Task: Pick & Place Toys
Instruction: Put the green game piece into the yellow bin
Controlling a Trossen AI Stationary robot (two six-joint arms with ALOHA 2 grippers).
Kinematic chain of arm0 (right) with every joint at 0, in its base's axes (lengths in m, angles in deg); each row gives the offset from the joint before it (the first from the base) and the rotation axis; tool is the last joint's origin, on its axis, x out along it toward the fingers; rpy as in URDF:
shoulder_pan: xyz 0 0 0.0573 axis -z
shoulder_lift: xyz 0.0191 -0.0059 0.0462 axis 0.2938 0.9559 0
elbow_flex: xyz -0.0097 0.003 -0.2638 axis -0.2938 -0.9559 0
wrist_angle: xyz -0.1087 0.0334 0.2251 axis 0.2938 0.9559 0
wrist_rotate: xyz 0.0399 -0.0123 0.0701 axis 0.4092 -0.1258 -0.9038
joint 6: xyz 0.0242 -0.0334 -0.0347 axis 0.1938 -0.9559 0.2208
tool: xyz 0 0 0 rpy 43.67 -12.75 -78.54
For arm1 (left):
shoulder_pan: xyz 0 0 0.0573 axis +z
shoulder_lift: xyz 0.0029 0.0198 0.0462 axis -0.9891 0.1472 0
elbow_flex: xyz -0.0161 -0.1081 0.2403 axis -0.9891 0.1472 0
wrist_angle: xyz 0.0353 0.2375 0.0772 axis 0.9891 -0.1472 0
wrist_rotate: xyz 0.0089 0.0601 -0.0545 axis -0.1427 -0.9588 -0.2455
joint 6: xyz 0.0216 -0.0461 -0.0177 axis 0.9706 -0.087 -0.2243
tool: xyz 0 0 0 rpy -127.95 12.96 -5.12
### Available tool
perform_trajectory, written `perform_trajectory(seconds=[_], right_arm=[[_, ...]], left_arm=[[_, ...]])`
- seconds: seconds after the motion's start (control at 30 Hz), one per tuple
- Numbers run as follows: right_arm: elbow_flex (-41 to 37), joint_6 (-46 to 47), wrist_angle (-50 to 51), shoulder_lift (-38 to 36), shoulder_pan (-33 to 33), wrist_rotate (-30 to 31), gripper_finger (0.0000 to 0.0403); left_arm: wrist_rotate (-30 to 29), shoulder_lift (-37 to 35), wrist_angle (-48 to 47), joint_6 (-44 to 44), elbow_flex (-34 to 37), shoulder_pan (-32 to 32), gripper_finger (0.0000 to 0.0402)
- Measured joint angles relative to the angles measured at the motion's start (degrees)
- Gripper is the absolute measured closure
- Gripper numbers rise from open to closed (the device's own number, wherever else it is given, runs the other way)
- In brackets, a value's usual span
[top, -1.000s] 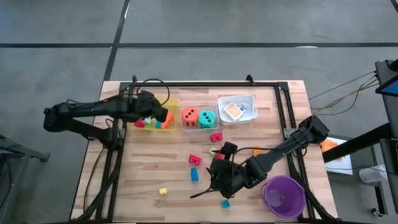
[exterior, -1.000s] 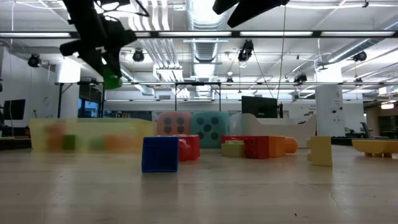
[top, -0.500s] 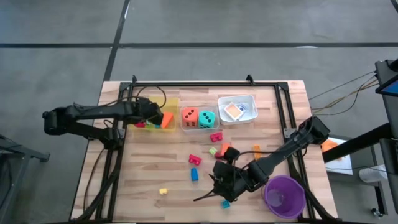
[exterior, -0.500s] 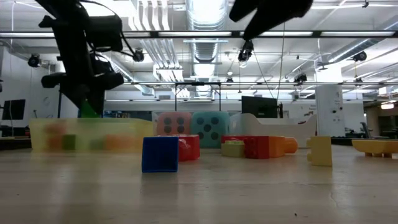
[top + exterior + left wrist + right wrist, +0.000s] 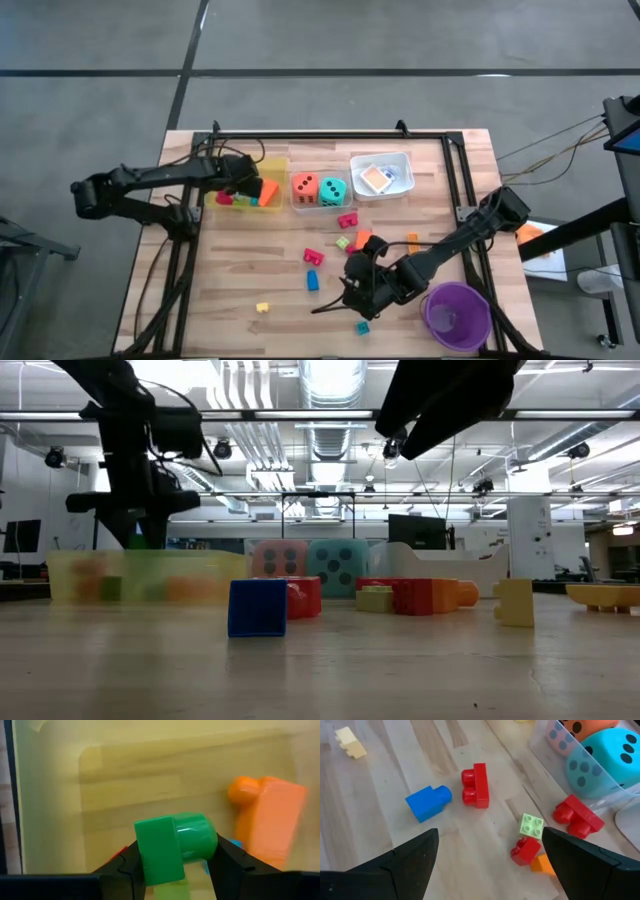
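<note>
overhead, the left gripper [image 5: 243,184] hangs over the yellow tray [image 5: 270,165] at the worktop's [image 5: 230,285] ten o'clock, its fingers [image 5: 231,865] clamped on a green block [image 5: 172,847]. the left wrist view shows that block pinched from both sides above the tray floor, with an orange block [image 5: 267,817] lying in the tray just beside it.

at three o'clock of the yellow tray stands a clear tray [image 5: 296,203] holding the orange die [image 5: 305,186] and the teal die [image 5: 333,190]; further toward one o'clock, a white tray [image 5: 404,158] holds small cards [image 5: 376,178].

the right gripper [image 5: 352,290] hovers over the worktop near five o'clock, fingers [image 5: 407,862] spread wide and holding nothing. loose toys lie on the wood near it: a blue block [image 5: 427,802], a red block [image 5: 476,785], a light green block [image 5: 531,826], another red block [image 5: 578,814] against the clear tray, and a yellow block [image 5: 262,307] off toward seven o'clock. a small teal block [image 5: 362,327] sits just beside the arm, and a purple cup [image 5: 457,313] stands at the four o'clock corner.
</note>
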Motion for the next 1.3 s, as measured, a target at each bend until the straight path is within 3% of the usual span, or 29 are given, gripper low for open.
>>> perform_trajectory(seconds=[0.3,0.57,0.77,0.93,1.07,1.3], right_arm=[[-0.11,-1.63,0.09,0.00,-0.01,-0.01,0.0050],[-0.11,-1.67,0.09,-0.02,0.14,-0.01,0.0050],[-0.11,-1.62,0.07,-0.07,0.12,-0.03,0.0050],[-0.11,-1.61,0.04,-0.07,0.10,-0.05,0.0050],[-0.11,-1.63,0.07,-0.07,0.10,-0.11,0.0050],[-0.11,-1.64,0.09,-0.08,0.10,-0.16,0.0050]], left_arm=[[0.97,6.28,0.35,3.03,-1.45,1.42,0.0248],[5.46,6.92,-0.06,4.85,-3.03,1.44,0.0249],[1.21,6.84,0.23,3.51,-2.89,1.35,0.0249],[3.35,6.81,4.57,7.24,-2.89,1.89,0.0249],[-0.44,6.78,11.43,9.41,-2.46,2.01,0.0249],[-1.26,6.88,21.77,8.67,0.97,1.63,0.0249]])
